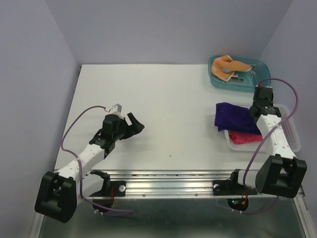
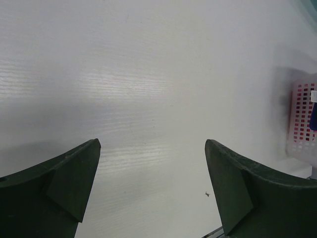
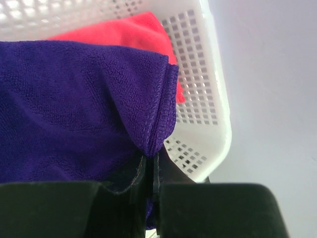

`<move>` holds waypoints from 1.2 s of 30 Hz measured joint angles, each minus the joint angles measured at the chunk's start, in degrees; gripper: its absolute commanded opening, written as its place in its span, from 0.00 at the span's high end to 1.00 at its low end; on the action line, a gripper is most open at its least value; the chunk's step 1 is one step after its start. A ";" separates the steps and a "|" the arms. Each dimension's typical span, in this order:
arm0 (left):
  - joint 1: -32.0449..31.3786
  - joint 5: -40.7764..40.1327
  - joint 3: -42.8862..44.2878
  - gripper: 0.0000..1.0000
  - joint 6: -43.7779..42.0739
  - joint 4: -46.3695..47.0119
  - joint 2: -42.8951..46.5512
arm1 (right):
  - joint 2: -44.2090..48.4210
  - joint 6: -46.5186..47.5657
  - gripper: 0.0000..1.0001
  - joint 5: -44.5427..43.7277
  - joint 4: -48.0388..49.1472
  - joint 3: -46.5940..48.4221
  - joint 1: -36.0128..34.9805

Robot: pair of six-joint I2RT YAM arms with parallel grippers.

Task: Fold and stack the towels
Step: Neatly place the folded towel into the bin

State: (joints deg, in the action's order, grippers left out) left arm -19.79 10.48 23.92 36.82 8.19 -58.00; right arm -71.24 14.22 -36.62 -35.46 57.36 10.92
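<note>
White table (image 1: pixel 163 109), pale lilac walls (image 1: pixel 163 29).

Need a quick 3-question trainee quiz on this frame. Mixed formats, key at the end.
1. True or false: the left gripper holds a towel.
2. At the white basket, the right gripper is: A) open; B) shut on the purple towel; C) shut on the rim.
3. Fill in: the orange dotted towel lies in the ____.
Key: 1 false, it is open over the bare table; 2 B; 3 teal tray.
</note>
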 measured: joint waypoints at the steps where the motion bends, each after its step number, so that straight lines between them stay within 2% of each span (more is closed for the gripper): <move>1: 0.00 0.00 0.00 0.01 0.00 0.09 0.00 | 0.11 0.11 0.99 -0.46 -0.09 -0.22 0.15; 10: 0.00 0.00 0.00 0.01 -0.02 0.31 -0.02 | 0.83 3.06 0.99 -2.43 1.84 -2.05 0.76; 24: 0.00 0.00 0.00 0.01 -0.02 0.63 -0.46 | -0.33 9.11 0.99 -5.01 13.70 -2.16 2.97; 32: 0.00 0.00 0.00 0.01 -0.28 0.81 -1.90 | -3.13 9.62 0.99 -4.92 16.92 -2.16 4.94; 34: 0.00 -0.02 0.00 0.01 -0.35 0.92 -2.21 | -3.72 9.60 0.95 -4.72 17.09 -2.14 5.33; 35: 0.00 0.00 0.00 0.01 -0.35 1.03 -2.38 | -4.11 9.60 0.88 -4.57 17.14 -2.14 5.57; 36: 0.00 0.00 0.00 0.01 -0.37 1.09 -2.60 | -4.59 9.57 0.64 -4.48 17.16 -2.14 5.62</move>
State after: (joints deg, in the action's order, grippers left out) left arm -19.79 10.48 23.92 36.45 9.28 -60.60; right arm -75.83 23.79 -41.10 -18.31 55.22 16.53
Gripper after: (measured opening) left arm 0.986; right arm 0.060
